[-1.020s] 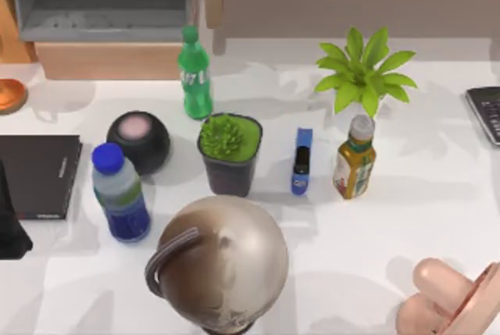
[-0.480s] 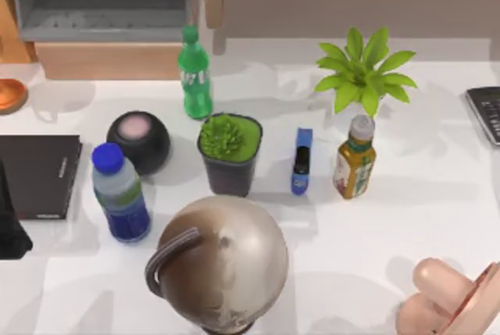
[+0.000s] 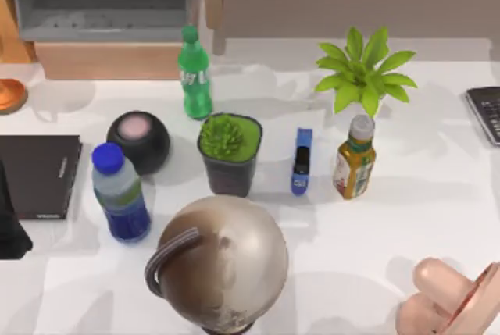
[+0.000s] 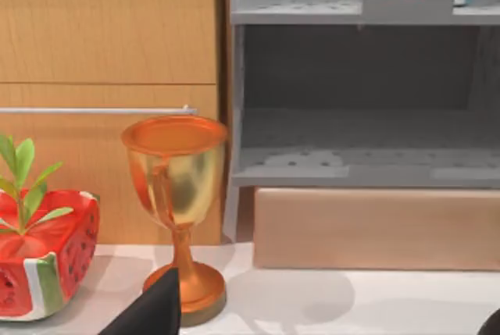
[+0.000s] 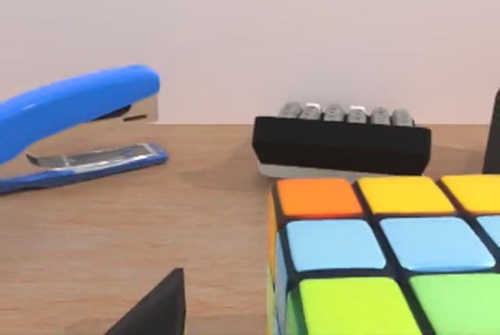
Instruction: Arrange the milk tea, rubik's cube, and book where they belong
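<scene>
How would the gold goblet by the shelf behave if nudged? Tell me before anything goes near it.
The goblet would probably tip rather than slide: its wide bowl sits high on a thin stem over a smaller foot. Once down, the round bowl would likely roll. Its glossy surface suggests a slippery, rigid grip.

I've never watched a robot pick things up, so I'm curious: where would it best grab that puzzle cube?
Probably across two opposite flat side faces of the cube, coming down from above. It sits square on the wooden surface with its top face level, so the side faces stand parallel and suit two fingers. The calculator stands behind it, apart, so the top approach looks free.
</scene>
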Action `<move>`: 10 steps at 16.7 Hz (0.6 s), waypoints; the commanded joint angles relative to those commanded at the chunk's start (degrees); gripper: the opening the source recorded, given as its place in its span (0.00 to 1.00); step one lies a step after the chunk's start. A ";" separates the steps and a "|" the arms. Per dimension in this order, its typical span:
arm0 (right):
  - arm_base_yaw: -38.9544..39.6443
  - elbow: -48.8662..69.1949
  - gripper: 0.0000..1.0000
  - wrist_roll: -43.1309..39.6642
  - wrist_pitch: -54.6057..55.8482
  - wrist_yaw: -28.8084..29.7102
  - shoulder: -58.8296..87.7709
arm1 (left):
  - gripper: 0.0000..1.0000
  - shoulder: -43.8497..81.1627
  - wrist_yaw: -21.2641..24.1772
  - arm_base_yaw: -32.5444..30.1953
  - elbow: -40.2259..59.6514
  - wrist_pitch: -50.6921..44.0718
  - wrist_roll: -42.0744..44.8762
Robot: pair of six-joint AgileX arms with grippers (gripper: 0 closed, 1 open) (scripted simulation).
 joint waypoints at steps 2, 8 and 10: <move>-0.23 -3.04 1.00 0.01 0.71 -0.26 -2.30 | 1.00 0.00 0.00 0.00 0.00 0.00 0.00; -0.15 -5.44 1.00 0.04 1.29 -0.46 -4.03 | 1.00 0.00 0.00 0.00 0.00 0.00 0.00; -0.06 -5.93 1.00 0.06 1.28 -0.40 -4.54 | 1.00 0.00 0.00 0.00 0.00 0.00 0.00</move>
